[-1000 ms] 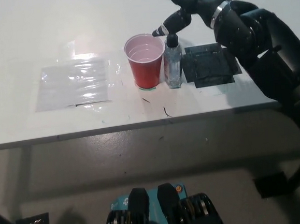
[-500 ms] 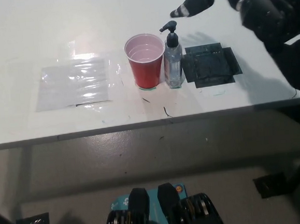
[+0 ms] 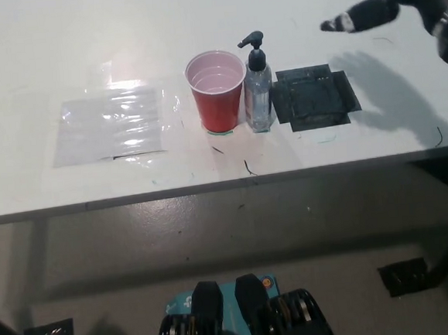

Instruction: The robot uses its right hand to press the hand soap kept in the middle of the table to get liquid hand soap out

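The hand soap bottle (image 3: pixel 258 95) stood upright a little right of the frame's centre, in the upper half, on the white table (image 3: pixel 60 56). It was a clear bottle with a black pump head, the spout pointing toward the picture's left, over the rim of the red cup (image 3: pixel 218 90) that stood just beside it on its left (the two looked to be touching or very nearly so). The cup was upright and open, its pale inside showing.

Just right of the bottle lay a flat black mat (image 3: pixel 314 97), its edges ragged. Farther left on the table, well apart from the cup, lay a clear plastic sheet (image 3: pixel 112 123), glinting under the light.

The right hand (image 3: pixel 386 3) was in the upper right corner of the frame, raised above the table and well apart from the bottle, touching nothing. One finger stretched out toward the picture's left, ending in a pale tip; the rest of the hand ran off the top edge, so whether it was spread or curled could not be told. Its shadow fell on the table right of the mat. The black arm went out at the right edge.
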`<move>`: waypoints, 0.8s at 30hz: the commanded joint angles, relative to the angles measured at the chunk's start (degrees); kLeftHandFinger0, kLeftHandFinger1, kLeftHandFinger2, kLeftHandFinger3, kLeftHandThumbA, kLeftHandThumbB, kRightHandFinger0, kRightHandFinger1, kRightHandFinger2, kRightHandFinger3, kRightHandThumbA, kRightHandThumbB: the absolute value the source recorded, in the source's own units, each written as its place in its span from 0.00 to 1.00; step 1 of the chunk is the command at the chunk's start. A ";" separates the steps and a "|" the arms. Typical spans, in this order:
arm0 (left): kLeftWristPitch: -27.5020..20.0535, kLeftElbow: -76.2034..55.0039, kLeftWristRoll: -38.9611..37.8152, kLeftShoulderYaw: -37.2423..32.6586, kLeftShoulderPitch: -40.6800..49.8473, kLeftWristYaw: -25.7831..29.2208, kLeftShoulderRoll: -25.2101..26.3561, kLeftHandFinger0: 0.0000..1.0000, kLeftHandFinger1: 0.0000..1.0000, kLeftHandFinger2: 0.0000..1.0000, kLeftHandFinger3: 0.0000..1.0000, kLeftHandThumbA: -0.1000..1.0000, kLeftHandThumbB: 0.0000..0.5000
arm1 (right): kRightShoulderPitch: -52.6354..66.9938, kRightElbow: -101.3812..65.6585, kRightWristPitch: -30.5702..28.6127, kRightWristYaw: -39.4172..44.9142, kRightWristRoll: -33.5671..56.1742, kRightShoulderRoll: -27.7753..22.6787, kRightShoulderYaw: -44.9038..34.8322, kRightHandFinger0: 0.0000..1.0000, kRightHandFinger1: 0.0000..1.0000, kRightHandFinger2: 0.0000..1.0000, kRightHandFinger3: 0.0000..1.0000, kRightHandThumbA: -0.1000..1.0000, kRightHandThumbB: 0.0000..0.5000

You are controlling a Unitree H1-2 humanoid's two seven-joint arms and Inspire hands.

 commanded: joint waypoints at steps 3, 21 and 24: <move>1.06 -1.17 -0.41 1.10 -0.23 0.19 1.18 1.00 1.00 1.00 0.88 0.40 0.00 | 4.94 -6.31 -1.00 -2.14 4.63 -2.12 -5.44 1.00 1.00 1.00 1.00 1.00 0.75; 1.06 -1.18 -0.60 1.97 -0.21 0.66 0.44 1.00 1.00 1.00 0.88 0.39 0.00 | 26.20 -17.00 -0.21 -6.94 10.97 1.46 -18.71 1.00 1.00 1.00 1.00 1.00 0.49; 1.06 -1.36 -0.10 2.33 -0.27 0.30 0.13 1.00 1.00 1.00 0.89 0.39 0.00 | 30.33 -17.59 0.40 -8.26 11.22 2.86 -20.25 1.00 1.00 1.00 1.00 1.00 0.50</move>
